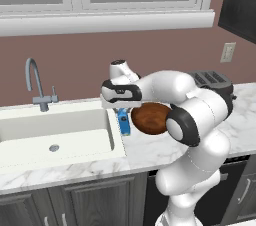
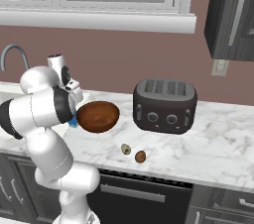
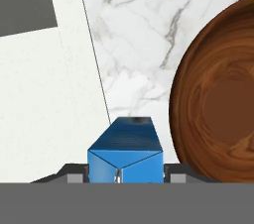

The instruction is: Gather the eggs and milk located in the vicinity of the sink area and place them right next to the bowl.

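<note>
Holding the small blue gabled milk carton (image 3: 126, 156) between the two dark fingers of the gripper (image 3: 126, 176), jaws closed against its sides.

Hanging with the carton (image 1: 123, 122) over the white marble counter (image 1: 220, 135), between the large white rectangular sink basin (image 1: 30, 130) and the round reddish-brown wooden bowl (image 1: 150, 118), just beside the bowl. Lying on the counter in front of the bowl (image 2: 98, 116): the pale beige-grey egg (image 2: 126, 149) and the reddish-brown egg (image 2: 140, 156), near each other, with the black-and-grey toaster (image 2: 163, 105) standing behind.
</note>
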